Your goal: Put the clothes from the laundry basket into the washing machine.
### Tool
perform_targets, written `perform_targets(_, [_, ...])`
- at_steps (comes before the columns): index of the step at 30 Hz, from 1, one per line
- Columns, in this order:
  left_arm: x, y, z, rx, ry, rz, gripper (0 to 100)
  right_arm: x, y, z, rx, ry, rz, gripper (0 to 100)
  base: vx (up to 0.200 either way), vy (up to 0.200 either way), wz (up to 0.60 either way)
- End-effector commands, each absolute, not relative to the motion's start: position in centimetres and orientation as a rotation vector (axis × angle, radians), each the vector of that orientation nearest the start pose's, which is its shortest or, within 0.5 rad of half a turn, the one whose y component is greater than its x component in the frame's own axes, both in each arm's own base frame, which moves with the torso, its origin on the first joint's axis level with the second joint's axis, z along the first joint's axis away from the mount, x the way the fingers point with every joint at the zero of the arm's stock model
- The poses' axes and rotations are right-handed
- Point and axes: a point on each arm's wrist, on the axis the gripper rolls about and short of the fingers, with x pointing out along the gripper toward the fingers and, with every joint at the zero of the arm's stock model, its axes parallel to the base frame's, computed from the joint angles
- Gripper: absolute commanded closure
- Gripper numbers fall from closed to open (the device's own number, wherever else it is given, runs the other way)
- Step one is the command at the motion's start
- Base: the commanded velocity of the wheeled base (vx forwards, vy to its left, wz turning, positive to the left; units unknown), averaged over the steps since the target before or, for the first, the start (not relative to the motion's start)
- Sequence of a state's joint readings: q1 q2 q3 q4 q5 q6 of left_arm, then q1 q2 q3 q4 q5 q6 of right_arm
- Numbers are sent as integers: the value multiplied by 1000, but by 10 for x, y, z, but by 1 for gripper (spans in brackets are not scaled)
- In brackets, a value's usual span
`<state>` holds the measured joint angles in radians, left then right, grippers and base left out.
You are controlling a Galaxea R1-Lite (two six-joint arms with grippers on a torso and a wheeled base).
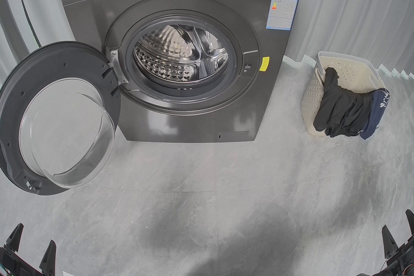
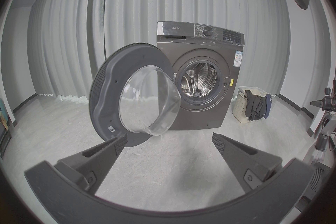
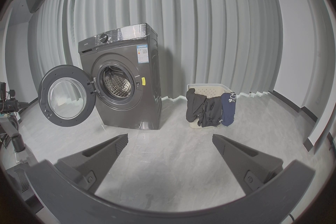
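My left claw (image 2: 168, 137) and right claw (image 3: 169, 136) are both wide open and hold nothing. Ahead stands the washing machine (image 1: 181, 87), its door (image 1: 56, 117) swung open to my left. The clothes (image 1: 340, 108) hang over the rim of the laundry basket (image 1: 345, 63), beside the machine on my right.

Ahead of us the washing machine (image 1: 181, 52), the laundry basket (image 1: 358, 74) to its right.
We see its door (image 1: 56, 117) swung out left, and clothes (image 1: 343, 111) draped over the basket's near rim.
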<state>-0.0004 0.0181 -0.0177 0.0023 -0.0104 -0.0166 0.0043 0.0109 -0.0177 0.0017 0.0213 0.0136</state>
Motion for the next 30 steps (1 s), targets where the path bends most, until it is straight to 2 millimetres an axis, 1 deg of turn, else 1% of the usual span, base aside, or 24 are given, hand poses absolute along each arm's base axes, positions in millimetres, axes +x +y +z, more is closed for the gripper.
perform_targets(1, [-23, 0, 76, -17, 3, -11, 0, -23, 0, 76, 14, 0, 26, 0, 0, -200, 0])
perform_targets(5, [-23, 0, 76, -15, 2, -11, 0, -23, 0, 76, 14, 0, 26, 0, 0, -200, 0])
perform_targets(14, [-23, 0, 76, -17, 3, -6, 0, -23, 0, 76, 14, 0, 26, 0, 0, 0, 0])
perform_targets(29, [-23, 0, 76, -20, 5, -8, 0, -23, 0, 76, 3, 0, 29, 0, 200, 0, 0])
perform_targets(30, [-23, 0, 76, -20, 5, -8, 0, -23, 0, 76, 3, 0, 29, 0, 0, 0, 0])
